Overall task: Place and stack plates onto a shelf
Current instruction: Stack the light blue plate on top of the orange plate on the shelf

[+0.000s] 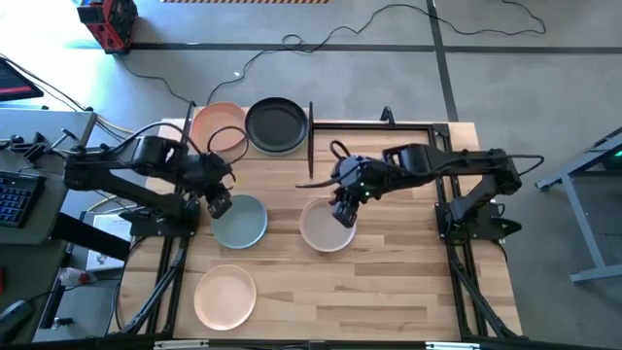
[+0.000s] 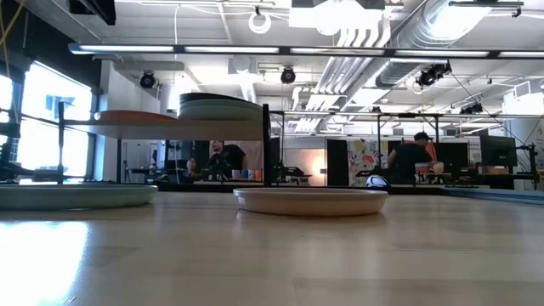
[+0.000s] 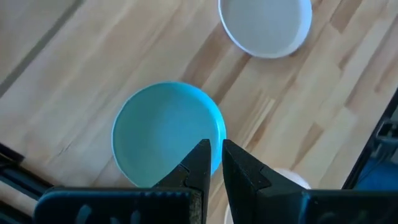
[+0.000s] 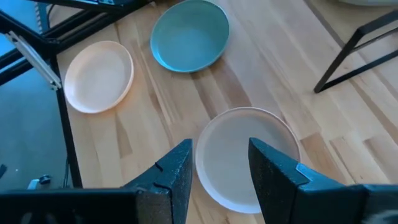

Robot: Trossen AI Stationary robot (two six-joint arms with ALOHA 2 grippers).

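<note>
The shelf (image 1: 255,156) stands at the table's far edge and carries a salmon pink plate (image 1: 219,126) and a stack topped by a black plate (image 1: 277,124). In the low view the stack (image 2: 221,106) sits on the shelf board (image 2: 170,128). A pale green plate (image 1: 243,224), a beige plate (image 1: 326,228) and a cream-peach plate (image 1: 225,295) lie flat on the table. My left gripper (image 1: 219,204) hovers over the green plate's (image 3: 165,134) left rim, its fingers a narrow gap apart. My right gripper (image 4: 221,155) hangs open above the beige plate (image 4: 245,158).
The shelf's black metal posts (image 1: 311,126) rise to the right of the black plate, and one post (image 4: 354,50) slants through the right wrist view. Bare wood lies along the table's near right part (image 1: 389,301). People sit at desks far behind the table (image 2: 225,157).
</note>
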